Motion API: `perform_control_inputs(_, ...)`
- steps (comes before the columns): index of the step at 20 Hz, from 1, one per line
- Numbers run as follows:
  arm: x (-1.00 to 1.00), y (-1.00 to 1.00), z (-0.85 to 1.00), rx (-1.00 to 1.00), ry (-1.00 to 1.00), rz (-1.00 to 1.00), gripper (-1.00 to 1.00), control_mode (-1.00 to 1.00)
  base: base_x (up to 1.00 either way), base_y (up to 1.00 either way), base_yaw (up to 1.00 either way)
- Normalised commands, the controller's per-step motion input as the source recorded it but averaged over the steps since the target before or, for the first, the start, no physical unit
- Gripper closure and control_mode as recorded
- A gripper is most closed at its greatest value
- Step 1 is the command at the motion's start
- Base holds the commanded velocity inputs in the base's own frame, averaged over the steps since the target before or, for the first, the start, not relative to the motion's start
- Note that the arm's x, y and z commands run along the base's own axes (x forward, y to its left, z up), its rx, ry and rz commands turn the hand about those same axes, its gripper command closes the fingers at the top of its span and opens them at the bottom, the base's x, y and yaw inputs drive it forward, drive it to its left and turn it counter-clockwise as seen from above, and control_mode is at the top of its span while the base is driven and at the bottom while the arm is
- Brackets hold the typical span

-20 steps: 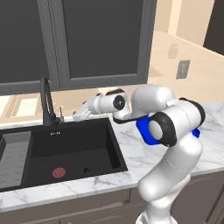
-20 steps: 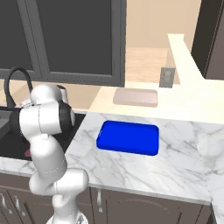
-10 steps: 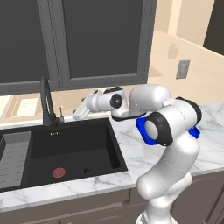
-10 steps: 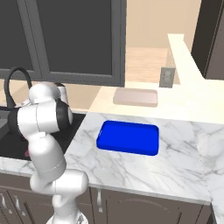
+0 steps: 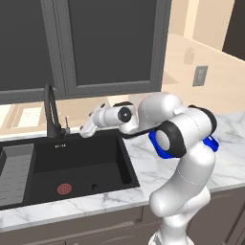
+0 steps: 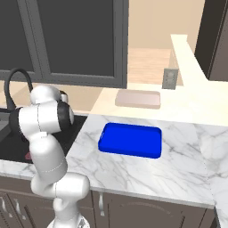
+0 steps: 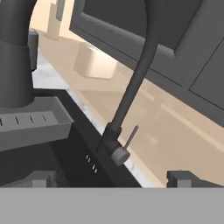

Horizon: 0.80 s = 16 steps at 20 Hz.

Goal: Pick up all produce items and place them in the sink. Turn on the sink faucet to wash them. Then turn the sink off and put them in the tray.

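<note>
Sink faucet (image 7: 131,87), slim matte-black arch, stands behind rectangular black sink (image 5: 76,162).

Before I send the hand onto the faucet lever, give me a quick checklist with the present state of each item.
1. Gripper open: ok, the fingers stand wide apart.
2. Nothing held: ok, no item sits between the fingers.
3. Lever in line with the hand: ok, in the hand view it sits between the two fingers, ahead of them and not yet touched.
4. Faucet off: ok as far as seen, no water shows at the spout.
5. Produce in the sink: cannot tell, the basin shows a red drain and one small dark speck.
6. Tray ready: ok, it lies bare on the counter.
</note>
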Motion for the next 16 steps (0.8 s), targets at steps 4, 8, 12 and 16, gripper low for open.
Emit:
perform_control_inputs(4,0.00,0.03,-0.26,0.00,-0.06,0.03,-1.00,-1.00,0.00,0.00,0.00)
perform_control_inputs(8,0.00,0.07,-0.25,0.00,-0.16,0.05,-1.00,-1.00,0.00,0.00,0.00)
perform_control_inputs(12,0.00,0.08,-0.36,0.00,-0.12,0.05,-1.00,-1.00,0.00,0.00,0.00)
perform_control_inputs(16,0.03,0.10,-0.42,0.00,-0.06,0.05,-1.00,-1.00,0.00,0.00,0.00)
